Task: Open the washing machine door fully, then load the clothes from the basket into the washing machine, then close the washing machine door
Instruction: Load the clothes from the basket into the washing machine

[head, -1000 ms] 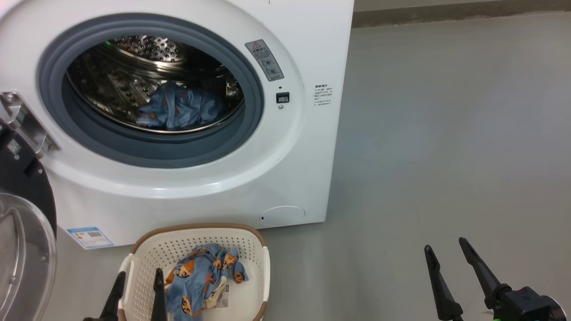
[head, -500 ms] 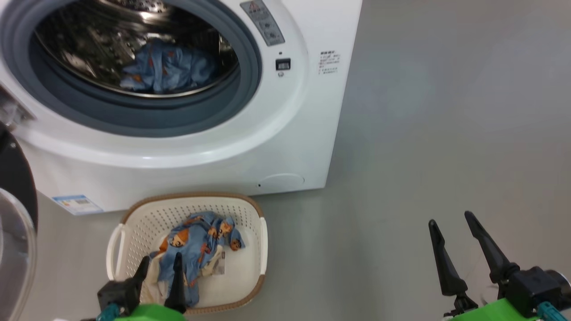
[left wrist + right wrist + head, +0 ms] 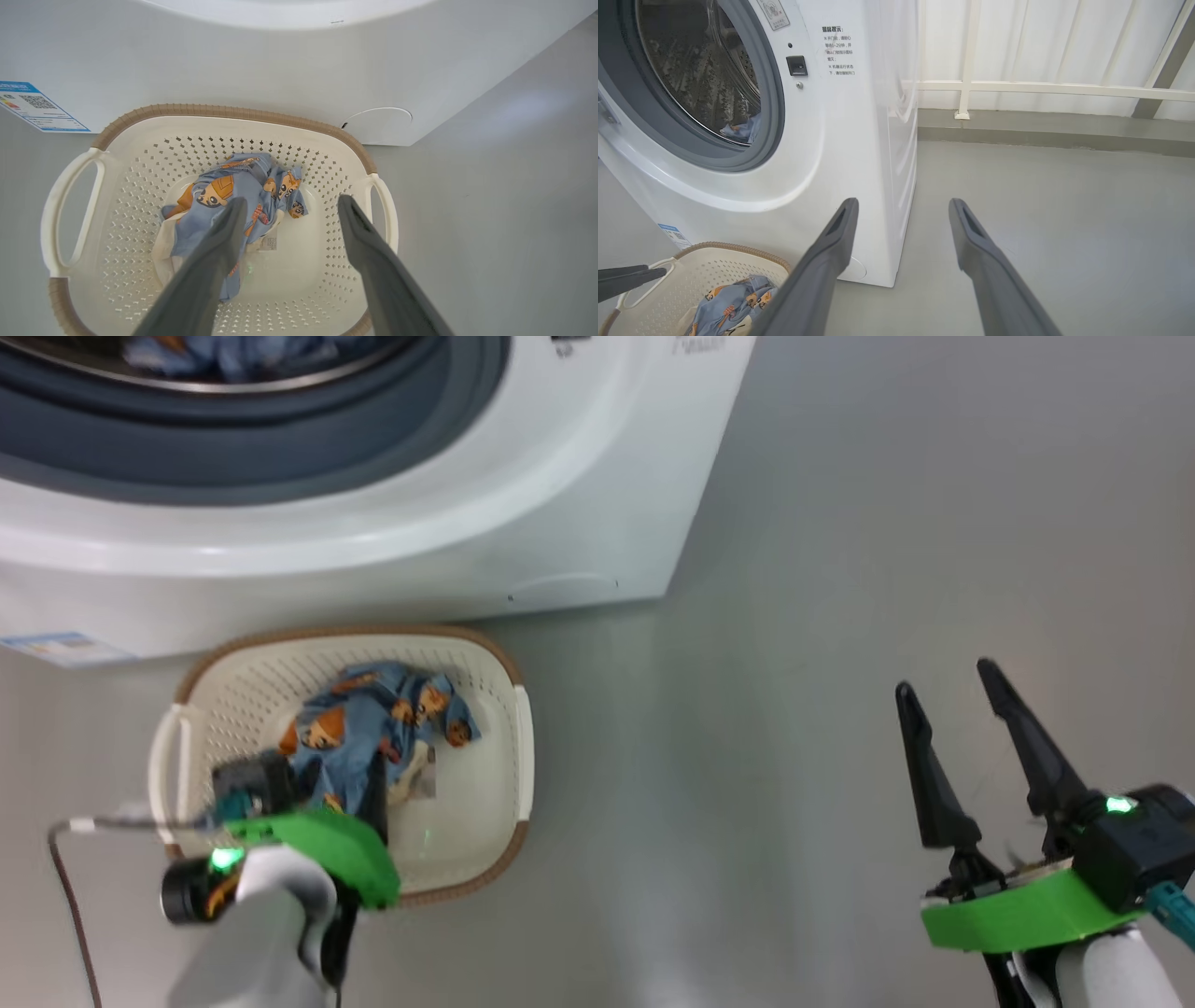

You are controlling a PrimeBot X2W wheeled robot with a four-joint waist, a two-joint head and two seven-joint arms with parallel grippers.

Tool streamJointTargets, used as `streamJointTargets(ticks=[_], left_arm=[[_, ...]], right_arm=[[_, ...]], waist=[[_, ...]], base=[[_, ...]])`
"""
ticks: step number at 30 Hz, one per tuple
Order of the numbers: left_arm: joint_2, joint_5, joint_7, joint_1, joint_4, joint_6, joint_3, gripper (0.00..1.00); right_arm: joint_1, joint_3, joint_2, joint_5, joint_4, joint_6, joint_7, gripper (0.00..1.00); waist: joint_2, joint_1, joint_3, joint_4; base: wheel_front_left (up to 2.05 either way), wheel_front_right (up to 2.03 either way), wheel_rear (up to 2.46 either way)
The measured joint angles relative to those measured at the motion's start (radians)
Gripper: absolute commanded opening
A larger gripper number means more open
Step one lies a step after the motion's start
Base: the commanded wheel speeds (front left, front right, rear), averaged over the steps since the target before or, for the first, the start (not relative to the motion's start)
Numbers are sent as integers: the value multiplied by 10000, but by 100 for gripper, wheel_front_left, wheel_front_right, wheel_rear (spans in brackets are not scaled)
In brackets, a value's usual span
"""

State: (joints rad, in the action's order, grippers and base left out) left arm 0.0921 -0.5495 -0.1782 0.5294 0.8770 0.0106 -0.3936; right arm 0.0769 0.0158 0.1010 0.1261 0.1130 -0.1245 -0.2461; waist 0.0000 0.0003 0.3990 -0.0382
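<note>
Grey floor (image 3: 840, 569) all round, with the washing machine (image 3: 560, 476) up at 11 o'clock in the head view and the basket (image 3: 355, 633) parked just in front of it at 8 o'clock. Most of the clothes (image 3: 219, 196) are bunched in the basket, near its middle, and one blue piece already lies in the drum (image 3: 714, 84).

What worries me: in the left wrist view the bundle isn't centred in the gap. It sits under one finger (image 3: 224, 233), while the other is over bare basket bottom. Dropping straight down and pinching could catch just a corner of the blue fabric and leave the white cloth behind. A fingertip could also jam in the perforations or shove the light basket sideways. My guess is a loosely held piece would drag on the grey gasket (image 3: 280, 439) on the way in.

The left gripper (image 3: 290, 200) hangs over the basket, jaws spread wide, holding nothing. I can't tell if it touches the cloth. The right gripper (image 3: 945, 677) is at 4 o'clock, also wide apart and empty.
</note>
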Motion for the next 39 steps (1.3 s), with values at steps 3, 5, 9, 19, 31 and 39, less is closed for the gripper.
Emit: streamJointTargets(ticks=[3,5,9,19,31,39], left_arm=[[-54,-40,307,1044,842,203,-2,100],[-63,-79,502,1709,1360,288,17,100],[-10,-257,715,2748,2226,420,161,100],[593,-324,995,4148,3611,263,293,100],[1576,-245,1329,5058,3948,-75,176,100],[1676,-244,1432,5262,4017,-163,117,0]], right_arm=[[391,17,15,4,63,0,-23,100],[676,77,50,35,59,0,-25,100],[1308,328,113,96,65,0,-36,100],[2187,671,2,449,359,0,-36,100],[2791,1103,-73,621,439,0,-38,100],[2810,1104,-94,650,422,0,-38,100]], waist=[[1,0,607,-75],[0,0,1023,-132],[0,1,1848,-285],[0,0,3608,-871],[0,-2,5314,-1758],[1,-2,5835,-2160]], base=[[0,0,0],[0,0,0],[0,0,0],[0,0,0],[0,0,0],[0,0,0]])
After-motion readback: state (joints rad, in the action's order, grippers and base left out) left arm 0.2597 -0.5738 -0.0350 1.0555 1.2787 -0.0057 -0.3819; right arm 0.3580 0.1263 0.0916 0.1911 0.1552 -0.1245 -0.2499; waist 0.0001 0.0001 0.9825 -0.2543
